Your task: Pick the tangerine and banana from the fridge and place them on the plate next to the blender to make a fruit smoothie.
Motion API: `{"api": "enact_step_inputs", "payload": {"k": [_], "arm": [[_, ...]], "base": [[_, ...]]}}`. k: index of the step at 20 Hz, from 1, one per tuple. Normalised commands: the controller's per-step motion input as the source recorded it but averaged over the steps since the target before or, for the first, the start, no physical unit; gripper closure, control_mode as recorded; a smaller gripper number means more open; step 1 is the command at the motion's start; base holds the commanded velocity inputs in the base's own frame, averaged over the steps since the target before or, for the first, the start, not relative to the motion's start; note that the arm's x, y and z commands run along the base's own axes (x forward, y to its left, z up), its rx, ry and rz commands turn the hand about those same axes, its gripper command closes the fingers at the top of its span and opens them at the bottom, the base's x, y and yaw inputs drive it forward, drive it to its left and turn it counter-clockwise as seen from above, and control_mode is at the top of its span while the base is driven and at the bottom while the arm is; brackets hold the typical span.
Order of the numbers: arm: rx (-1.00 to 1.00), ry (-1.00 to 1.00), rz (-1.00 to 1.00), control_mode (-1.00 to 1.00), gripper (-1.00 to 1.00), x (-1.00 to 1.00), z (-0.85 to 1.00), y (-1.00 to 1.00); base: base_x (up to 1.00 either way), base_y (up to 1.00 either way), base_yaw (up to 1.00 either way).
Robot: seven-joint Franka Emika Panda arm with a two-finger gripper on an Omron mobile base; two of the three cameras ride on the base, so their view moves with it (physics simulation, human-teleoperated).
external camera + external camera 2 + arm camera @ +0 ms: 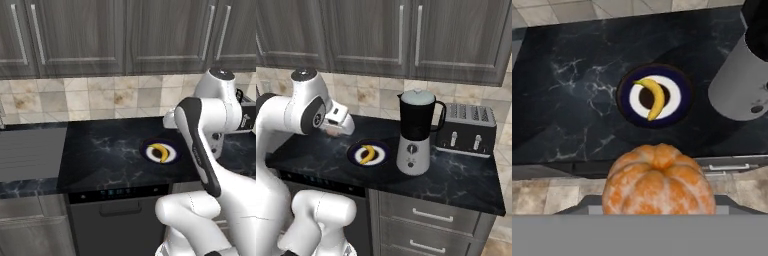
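The tangerine [658,180] sits close at the bottom of the hand view, with my gripper [337,126] shut on it and its fingers hidden behind the fruit. In the right base view a sliver of the tangerine [332,132] peeks out under the hand, above the counter and left of the plate. The dark blue and white plate [682,82] [353,150] [148,148] lies on the black counter. On it lies the curved yellow banana [654,97] [368,154] [161,152]. Just right of the plate stands the blender [416,131] [739,85]. The fridge is out of view.
A dark toaster [466,129] stands right of the blender. A grey sunken surface [30,152] lies at the counter's left end. Dark wall cabinets [80,35] hang above the tiled backsplash. Below the counter edge are a dark appliance front [117,220] and drawers [428,220].
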Motion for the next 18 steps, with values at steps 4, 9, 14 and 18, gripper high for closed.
{"api": "enact_step_inputs", "payload": {"k": [4,9,14,18], "arm": [[0.0,0.17,0.0,-1.0,1.0,0.84,-0.84,-0.16],[0.0,0.13,0.0,-1.0,1.0,0.93,-0.75,-0.02],[-0.04,0.09,0.0,-1.0,1.0,0.91,-0.84,0.01],[-0.03,0.03,0.0,-1.0,1.0,0.83,-0.55,0.04]], "base": [[0.0,0.0,0.0],[0.0,0.0,0.0],[0.0,0.0,0.0],[0.0,0.0,0.0]]}}
